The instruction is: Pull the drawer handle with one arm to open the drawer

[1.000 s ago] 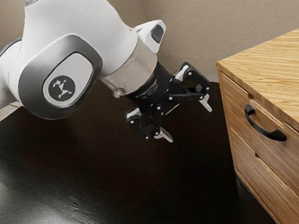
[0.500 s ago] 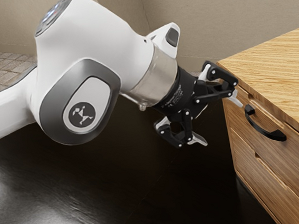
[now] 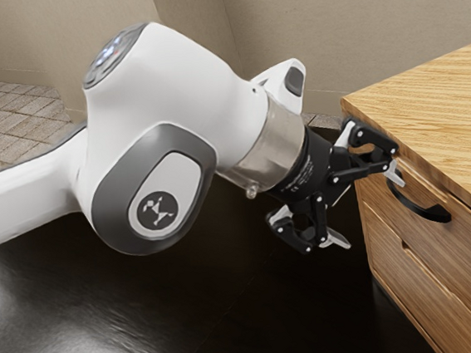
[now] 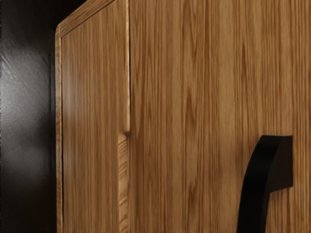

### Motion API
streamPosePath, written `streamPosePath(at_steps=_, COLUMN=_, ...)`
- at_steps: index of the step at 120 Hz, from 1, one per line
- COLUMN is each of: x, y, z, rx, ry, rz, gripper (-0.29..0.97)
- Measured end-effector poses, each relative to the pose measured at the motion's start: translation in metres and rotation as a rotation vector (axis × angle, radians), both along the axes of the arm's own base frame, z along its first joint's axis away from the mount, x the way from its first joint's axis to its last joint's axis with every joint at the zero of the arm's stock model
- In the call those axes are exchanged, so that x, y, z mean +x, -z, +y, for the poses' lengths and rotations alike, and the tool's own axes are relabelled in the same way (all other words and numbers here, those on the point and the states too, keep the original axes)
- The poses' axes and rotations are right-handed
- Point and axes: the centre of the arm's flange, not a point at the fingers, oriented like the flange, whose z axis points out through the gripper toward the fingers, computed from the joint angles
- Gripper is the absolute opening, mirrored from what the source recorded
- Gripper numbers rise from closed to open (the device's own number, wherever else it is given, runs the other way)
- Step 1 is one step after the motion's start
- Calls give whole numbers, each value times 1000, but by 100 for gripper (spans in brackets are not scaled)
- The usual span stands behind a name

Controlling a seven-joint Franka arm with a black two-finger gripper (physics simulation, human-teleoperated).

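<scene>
The drawer handle is a black curved bar fixed to the front of the upper drawer, near that front's end toward the exterior view's left. The drawer belongs to a light wooden cabinet at the exterior view's right. Its front lies level with the front of the lower drawer beneath it, with no gap showing. In the wrist view the handle appears close up as a dark curved piece standing off the wood grain, and a narrow seam runs through the panel beside it.

The tool is released, its two black fingers spread wide. The upper fingertip sits right at the handle's upper end and covers it; whether it touches the bar cannot be told. The lower fingertip hangs off the cabinet's front corner, over the dark surface, apart from the wood. Nothing is gripped between the fingers.

The white arm comes in from the exterior view's left, its wrist angled toward the cabinet front. The cabinet stands on the glossy black surface, which shows again next to the cabinet's edge in the wrist view. Behind the arm are a beige wall and a patch of tiled floor.
</scene>
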Motion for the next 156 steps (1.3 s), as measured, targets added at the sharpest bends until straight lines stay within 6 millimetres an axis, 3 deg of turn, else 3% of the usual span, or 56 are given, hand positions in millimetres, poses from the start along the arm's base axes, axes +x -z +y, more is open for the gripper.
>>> streamPosePath(at_steps=24, x=-2, y=11, z=-11, rx=0, ry=10, rz=11, gripper=68)
streamPosePath(at_steps=80, x=-19, y=20, z=3, rx=-4, ry=-12, rz=21, gripper=68)
streamPosePath(at_steps=156, x=-87, y=31, z=43, rx=-26, ry=-38, rz=-8, gripper=68)
